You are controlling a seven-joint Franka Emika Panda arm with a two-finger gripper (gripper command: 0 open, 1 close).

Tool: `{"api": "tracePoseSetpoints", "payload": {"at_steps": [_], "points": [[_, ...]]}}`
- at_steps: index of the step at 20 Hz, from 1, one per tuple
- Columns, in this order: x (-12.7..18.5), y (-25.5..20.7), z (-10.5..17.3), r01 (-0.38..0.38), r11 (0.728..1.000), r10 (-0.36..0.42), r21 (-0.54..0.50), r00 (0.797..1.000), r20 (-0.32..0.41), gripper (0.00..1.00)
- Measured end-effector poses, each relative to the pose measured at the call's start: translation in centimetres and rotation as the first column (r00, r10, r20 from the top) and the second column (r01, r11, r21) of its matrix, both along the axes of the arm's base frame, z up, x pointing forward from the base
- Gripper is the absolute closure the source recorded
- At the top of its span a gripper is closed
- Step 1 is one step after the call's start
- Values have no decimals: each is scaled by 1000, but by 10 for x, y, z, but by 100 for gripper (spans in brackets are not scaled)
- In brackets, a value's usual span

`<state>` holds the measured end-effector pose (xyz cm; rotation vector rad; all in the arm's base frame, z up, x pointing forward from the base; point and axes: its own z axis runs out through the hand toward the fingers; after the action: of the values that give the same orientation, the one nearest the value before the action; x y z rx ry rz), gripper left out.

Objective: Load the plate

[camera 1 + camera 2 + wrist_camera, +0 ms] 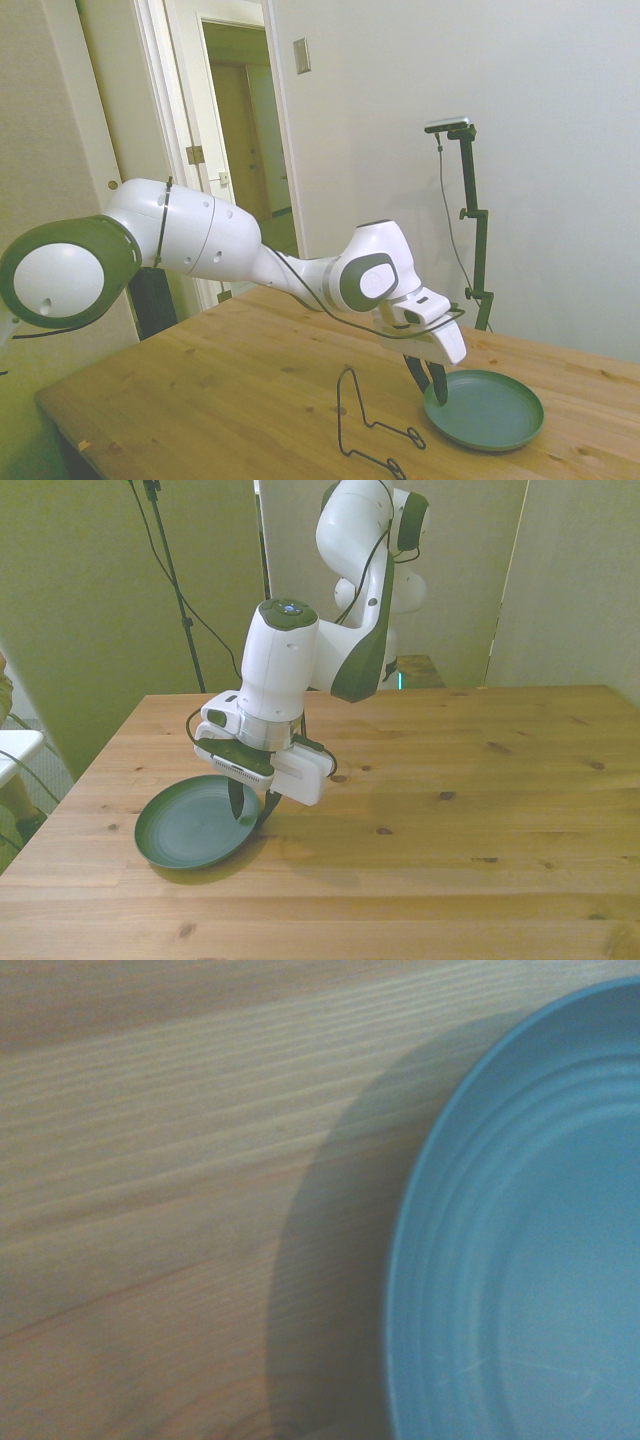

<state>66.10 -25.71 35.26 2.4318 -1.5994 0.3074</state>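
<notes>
The teal-green plate [490, 412] lies on the wooden table, low in the side view's right part and near the table's corner at the front view's left [185, 830]. My gripper [434, 384] comes down on the rim of the plate nearest the arm. Its two dark fingers stand about half closed, one inside the rim and one outside. The wrist view shows part of the plate [520, 1260] with its shadow on the wood.
A thin black wire stand [365, 425] rises from the table just to the picture's left of the plate in the side view. The table's edge [90, 865] runs close by the plate in the front view. Behind the arm is an open doorway [240, 120].
</notes>
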Motion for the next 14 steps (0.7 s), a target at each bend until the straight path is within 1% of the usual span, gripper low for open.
{"api": "tracePoseSetpoints", "payload": {"at_steps": [14], "points": [[0, -6, 11, 1, 1000, -1, 6, 1000, -11, 100]]}}
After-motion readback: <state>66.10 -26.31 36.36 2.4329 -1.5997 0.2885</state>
